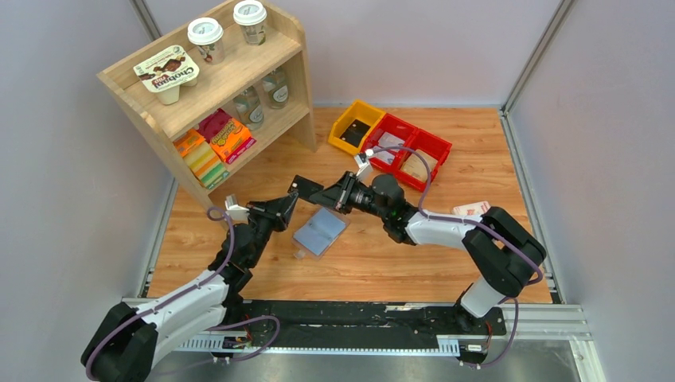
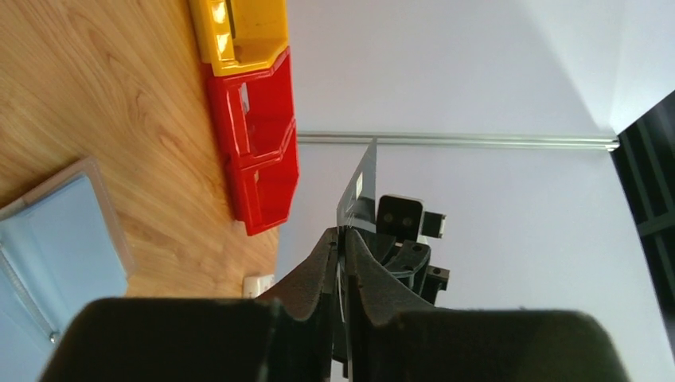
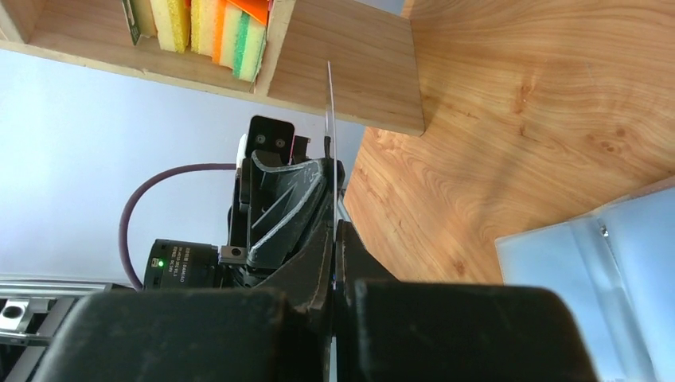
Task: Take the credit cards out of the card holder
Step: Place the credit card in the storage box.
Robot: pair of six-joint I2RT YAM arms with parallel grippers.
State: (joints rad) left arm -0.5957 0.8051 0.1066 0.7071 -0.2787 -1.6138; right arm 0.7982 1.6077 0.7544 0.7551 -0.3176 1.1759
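Observation:
The blue-grey card holder lies open and flat on the wooden table, between the arms; it also shows in the left wrist view and the right wrist view. A black credit card is held in the air above the holder's far left side. My left gripper is shut on its left end and my right gripper on its right end. The card shows edge-on in both wrist views, pinched between the left jaws and the right jaws.
A yellow bin and two red bins stand at the back, with flat cards inside. A wooden shelf with cups and sponges stands at the back left. A pink-white packet lies by the right arm.

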